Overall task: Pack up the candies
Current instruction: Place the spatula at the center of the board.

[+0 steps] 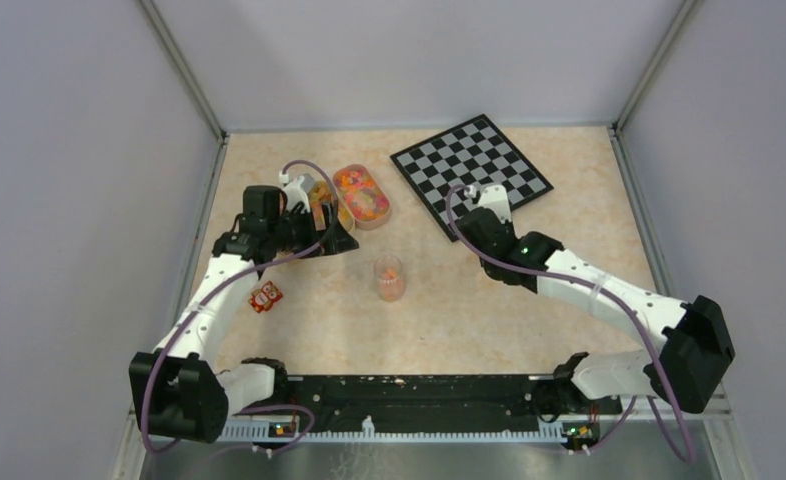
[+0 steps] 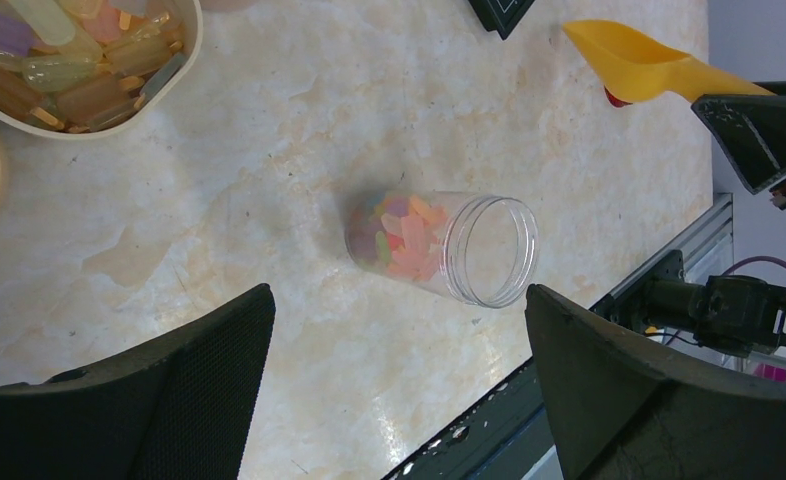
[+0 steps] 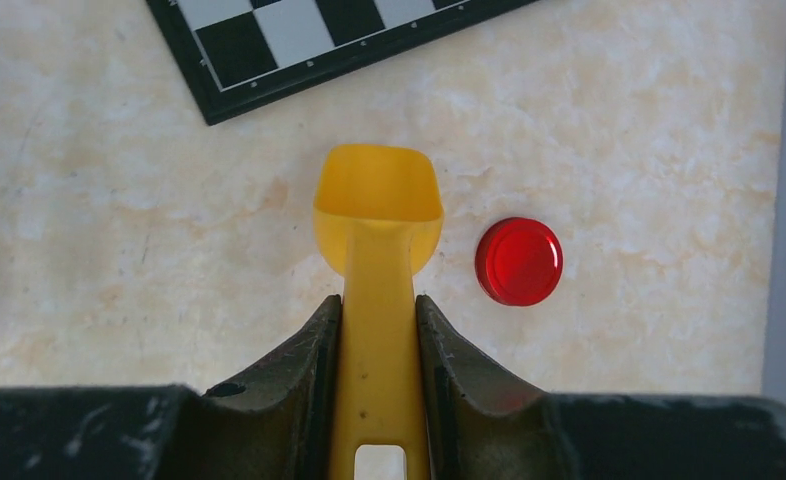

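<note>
Near the middle of the tabletop (image 1: 449, 325) a clear jar (image 1: 389, 278) stands upright and uncapped, its lower part filled with candies (image 2: 399, 235) in orange, yellow, pink and green. More of them lie in an oval tub (image 1: 389, 208) toward the far left corner. Just beside that tub, the left fingers (image 2: 199, 370) are spread wide and hold nothing; the wrist view shows the jar between them, lower down. Close to the near-right edge of the chessboard (image 1: 471, 170), the right fingers (image 3: 289, 370) are clamped on the handle of a yellow scoop (image 3: 379, 210). A red lid (image 3: 518, 260) lies flat just beside the scoop's bowl. A small red-and-white packet (image 1: 265, 296) sits near the left edge, its print too small to read.
</note>
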Available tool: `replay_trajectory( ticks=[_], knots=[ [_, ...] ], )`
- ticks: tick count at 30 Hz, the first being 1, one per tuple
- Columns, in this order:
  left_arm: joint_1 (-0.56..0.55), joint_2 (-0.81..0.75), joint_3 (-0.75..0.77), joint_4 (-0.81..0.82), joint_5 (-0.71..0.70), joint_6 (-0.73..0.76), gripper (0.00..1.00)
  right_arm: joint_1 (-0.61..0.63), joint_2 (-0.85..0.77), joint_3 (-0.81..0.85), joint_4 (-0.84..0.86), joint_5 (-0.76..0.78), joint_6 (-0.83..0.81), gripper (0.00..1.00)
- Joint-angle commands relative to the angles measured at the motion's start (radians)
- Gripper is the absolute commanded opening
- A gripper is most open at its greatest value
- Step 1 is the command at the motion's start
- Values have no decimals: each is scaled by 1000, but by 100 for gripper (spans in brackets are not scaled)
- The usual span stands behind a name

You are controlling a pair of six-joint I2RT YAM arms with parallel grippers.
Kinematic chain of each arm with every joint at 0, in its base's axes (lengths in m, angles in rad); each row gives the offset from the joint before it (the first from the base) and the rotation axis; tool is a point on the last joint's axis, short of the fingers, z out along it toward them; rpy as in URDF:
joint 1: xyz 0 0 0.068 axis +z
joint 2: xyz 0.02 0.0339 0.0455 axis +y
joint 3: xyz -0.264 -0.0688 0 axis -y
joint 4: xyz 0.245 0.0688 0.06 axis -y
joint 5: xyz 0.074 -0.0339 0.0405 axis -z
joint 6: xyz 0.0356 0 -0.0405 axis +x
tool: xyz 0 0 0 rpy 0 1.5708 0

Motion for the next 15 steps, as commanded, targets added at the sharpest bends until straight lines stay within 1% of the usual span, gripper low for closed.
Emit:
replay_trajectory(
  ticks=[1,4,8,15],
  knots=[
    [-3,-30,-7,31,27,8,99,-11,37,-21,87,148,150,0],
    [-3,-35,-12,33,25,8,99,-11,71,-24,67,177,206,0],
    [-3,-37,-12,34,24,3,99,-11,101,-51,78,122,223,4],
    [-3,-39,-9,34,30,-2,99,-3,101,-153,135,21,315,20]
  ],
)
